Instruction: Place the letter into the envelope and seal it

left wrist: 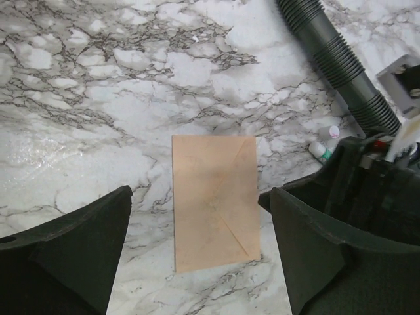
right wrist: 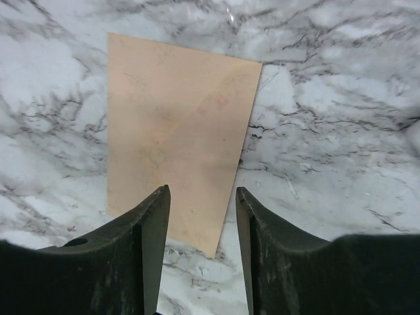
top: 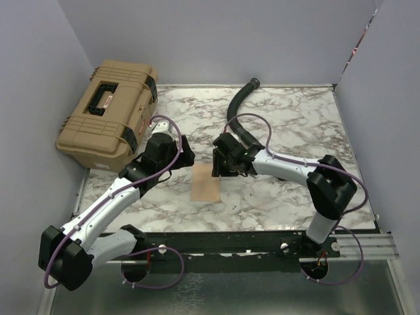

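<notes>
Left hand (left wrist: 200, 197) gapes wide, right hand (right wrist: 201, 191) stands narrowly parted, both empty above the flat envelope (top: 205, 183).

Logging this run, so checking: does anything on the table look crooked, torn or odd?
Nothing stands out. The envelope lies flat on the table, flap down and untorn; no separate letter is in view.

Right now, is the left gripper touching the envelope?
Apart. The left wrist view shows bare table between the envelope and each finger of the open left gripper.
</notes>
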`<state>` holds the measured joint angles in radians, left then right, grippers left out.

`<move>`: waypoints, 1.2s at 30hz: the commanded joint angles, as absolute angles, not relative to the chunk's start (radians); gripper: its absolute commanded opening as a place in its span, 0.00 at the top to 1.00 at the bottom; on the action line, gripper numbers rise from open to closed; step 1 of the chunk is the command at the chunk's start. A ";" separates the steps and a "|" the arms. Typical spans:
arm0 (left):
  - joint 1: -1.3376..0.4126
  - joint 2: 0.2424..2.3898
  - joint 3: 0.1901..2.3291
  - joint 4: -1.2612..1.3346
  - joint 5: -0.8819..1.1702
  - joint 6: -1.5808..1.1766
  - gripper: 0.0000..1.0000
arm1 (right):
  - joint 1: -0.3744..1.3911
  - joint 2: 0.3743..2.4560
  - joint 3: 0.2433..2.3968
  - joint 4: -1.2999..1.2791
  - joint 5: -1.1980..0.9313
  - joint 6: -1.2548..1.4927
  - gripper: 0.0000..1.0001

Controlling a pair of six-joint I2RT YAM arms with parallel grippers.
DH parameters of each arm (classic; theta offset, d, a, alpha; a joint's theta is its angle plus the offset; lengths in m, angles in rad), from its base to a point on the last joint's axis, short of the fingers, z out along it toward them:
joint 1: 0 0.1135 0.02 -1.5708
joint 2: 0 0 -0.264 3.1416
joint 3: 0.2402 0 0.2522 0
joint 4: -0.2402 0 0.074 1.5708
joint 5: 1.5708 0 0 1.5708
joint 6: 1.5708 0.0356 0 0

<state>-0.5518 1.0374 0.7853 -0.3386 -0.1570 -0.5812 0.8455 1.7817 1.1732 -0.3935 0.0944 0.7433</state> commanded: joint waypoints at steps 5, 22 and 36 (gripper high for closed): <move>-0.549 1.082 0.860 -0.257 -0.119 -0.517 0.10 | 0.692 1.575 1.132 -0.524 0.129 0.455 0.50; -0.548 1.215 0.912 -0.126 -0.017 -0.507 0.05 | 0.512 1.665 1.074 -0.576 -0.034 0.086 0.45; -0.547 1.253 0.931 -0.115 -0.005 -0.488 0.05 | 0.510 1.784 1.129 -0.501 -0.097 -0.049 0.50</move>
<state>-0.5514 1.2446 0.8989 -0.1364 -0.0261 -0.5106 0.5156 1.7504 1.0901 -0.5392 -0.0593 0.0105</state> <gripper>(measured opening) 0.953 0.512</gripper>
